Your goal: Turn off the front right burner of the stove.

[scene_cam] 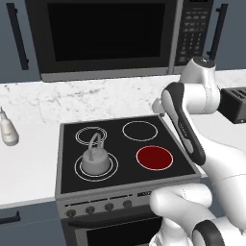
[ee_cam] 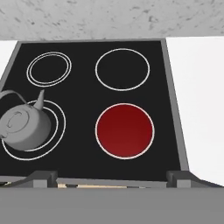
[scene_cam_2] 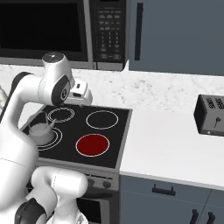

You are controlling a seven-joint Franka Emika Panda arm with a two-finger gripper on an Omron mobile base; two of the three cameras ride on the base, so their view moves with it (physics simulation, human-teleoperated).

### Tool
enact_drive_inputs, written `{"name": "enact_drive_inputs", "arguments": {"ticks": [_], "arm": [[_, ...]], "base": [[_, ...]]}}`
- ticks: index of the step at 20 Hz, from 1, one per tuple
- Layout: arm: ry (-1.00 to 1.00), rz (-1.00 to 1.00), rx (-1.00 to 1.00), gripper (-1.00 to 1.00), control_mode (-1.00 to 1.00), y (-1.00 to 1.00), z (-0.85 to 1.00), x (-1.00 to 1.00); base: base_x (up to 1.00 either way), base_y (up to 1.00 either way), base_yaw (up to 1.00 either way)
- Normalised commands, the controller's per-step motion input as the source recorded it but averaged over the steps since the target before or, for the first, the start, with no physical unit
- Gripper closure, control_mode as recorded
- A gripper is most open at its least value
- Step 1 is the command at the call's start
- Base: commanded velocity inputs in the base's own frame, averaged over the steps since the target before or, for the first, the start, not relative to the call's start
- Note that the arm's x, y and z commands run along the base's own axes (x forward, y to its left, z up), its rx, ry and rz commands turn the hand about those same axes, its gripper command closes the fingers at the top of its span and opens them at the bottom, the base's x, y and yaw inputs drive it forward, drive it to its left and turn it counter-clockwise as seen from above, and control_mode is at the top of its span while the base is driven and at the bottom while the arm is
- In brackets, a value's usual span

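The stove (scene_cam: 67,144) is a black glass cooktop with a grey front panel. Its front right burner (scene_cam: 154,157) (scene_cam_2: 92,145) (ee_cam: 124,130) glows as a solid dark red disc. Small dark knobs (scene_cam: 109,206) line the panel, and the ones on the right are hidden behind my arm; two knobs (scene_cam_2: 106,184) show past my base. My gripper (scene_cam_2: 83,99) (ee_cam: 111,179) hangs high over the back of the cooktop and looks down at it. It is open, its fingertips (ee_cam: 41,178) wide apart with nothing between them.
A grey kettle (scene_cam: 95,161) (ee_cam: 24,127) sits on the front left double-ring burner. A black microwave (scene_cam: 105,33) hangs above the stove. A toaster (scene_cam_2: 210,114) stands on the right counter, and a white bottle (scene_cam: 7,127) on the left counter.
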Motion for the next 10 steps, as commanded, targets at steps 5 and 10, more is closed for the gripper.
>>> {"name": "enact_drive_inputs", "arguments": {"ticks": [5,10], "arm": [[0.0,0.0,0.0,-1.0,1.0,0.0,0.0,0.0],[0.0,0.0,0.0,-1.0,1.0,0.0,0.0,0.0]], "base": [[-0.03,-0.32,0.0],[-0.03,-0.36,0.0]]}}
